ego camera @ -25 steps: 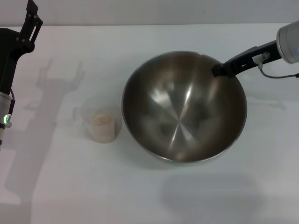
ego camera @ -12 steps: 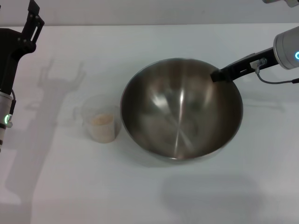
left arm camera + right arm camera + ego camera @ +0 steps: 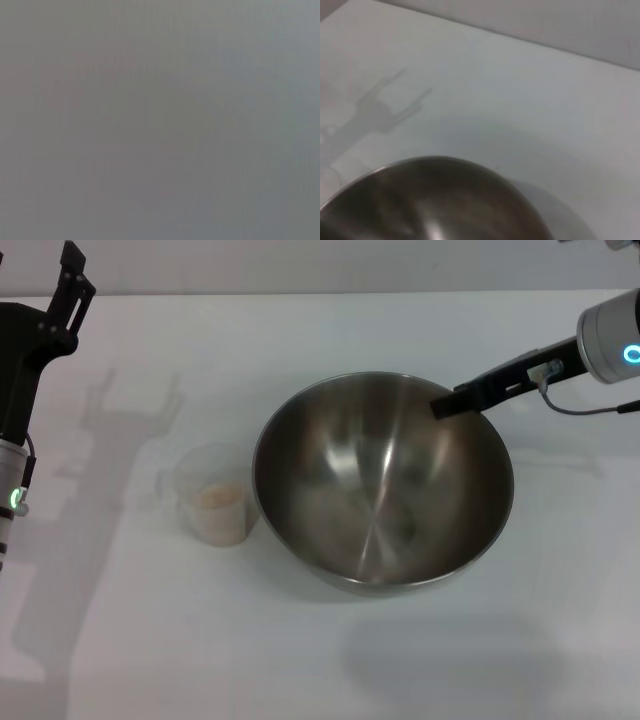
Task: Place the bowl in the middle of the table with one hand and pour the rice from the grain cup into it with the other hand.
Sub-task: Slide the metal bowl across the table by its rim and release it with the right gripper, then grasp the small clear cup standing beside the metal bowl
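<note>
- Right gripper [image 3: 445, 403] reaches in from the upper right of the head view and is opening at the far-right rim of the bowl [image 3: 380, 480]. A rim grab makes sense, since the bowl is way too wide to hold any other way.
- The bowl sits around the middle of the table [image 3: 330, 660], maybe tipped a bit toward the gripper. I'd guess it's being let go now.
- In the right wrist view only the rim of the bowl [image 3: 435, 165] shows, with bare table [image 3: 520, 85] past it. No fingers visible there.
- Cup [image 3: 218, 495] stands upright just left of the bowl, close to it or maybe touching, can't say. The rice [image 3: 220, 498] is inside, so nothing's poured yet.
- Left gripper [image 3: 70, 285] hangs up in the upper left corner, well away from the cup, presumably waiting for its turn to pour. Can't tell if its fingers are spread or together, and its wrist view is a plain grey blank.
</note>
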### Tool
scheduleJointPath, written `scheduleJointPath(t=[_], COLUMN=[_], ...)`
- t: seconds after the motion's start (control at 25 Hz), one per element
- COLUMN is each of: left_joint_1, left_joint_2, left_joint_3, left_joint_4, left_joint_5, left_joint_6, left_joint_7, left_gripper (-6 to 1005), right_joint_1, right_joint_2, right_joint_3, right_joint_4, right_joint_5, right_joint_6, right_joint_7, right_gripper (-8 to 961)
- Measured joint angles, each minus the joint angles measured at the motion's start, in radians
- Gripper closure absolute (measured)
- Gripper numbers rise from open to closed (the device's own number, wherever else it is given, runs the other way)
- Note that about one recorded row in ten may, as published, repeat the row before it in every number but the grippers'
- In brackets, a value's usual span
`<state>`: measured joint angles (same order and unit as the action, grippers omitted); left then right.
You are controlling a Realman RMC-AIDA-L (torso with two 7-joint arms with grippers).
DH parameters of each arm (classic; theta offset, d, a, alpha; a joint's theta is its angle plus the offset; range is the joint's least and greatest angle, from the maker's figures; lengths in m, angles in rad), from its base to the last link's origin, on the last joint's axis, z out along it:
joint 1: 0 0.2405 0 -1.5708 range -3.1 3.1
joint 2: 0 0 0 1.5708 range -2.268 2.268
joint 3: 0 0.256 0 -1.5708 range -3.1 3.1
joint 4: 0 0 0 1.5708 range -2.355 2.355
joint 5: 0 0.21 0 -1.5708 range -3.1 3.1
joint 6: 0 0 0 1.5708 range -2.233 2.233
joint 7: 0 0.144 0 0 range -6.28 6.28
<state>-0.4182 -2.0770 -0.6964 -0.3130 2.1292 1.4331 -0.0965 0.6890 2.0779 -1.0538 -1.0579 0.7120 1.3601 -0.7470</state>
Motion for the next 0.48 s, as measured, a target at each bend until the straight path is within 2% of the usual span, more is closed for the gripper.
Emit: scheduleJointPath(t=[0.2, 0.48], left_joint_1=[0.005, 0.010], left_joint_2=[0.000, 0.000], left_joint_3=[0.000, 0.000], left_joint_4=[-0.002, -0.003], left_joint_5=[0.000, 0.000], left_joint_6=[0.002, 0.005], left_joint_7=[0.000, 0.000], left_gripper=[142, 142], right_joint_1=[-0.021, -0.032], right_joint_2=[0.001, 0.000], right_joint_3=[0.000, -0.021], right_joint_4=[-0.075, -0.182], right_joint_5=[0.053, 0.075], right_joint_6=[0.000, -0.030], right_joint_7=[0.002, -0.037], right_gripper=[465, 401])
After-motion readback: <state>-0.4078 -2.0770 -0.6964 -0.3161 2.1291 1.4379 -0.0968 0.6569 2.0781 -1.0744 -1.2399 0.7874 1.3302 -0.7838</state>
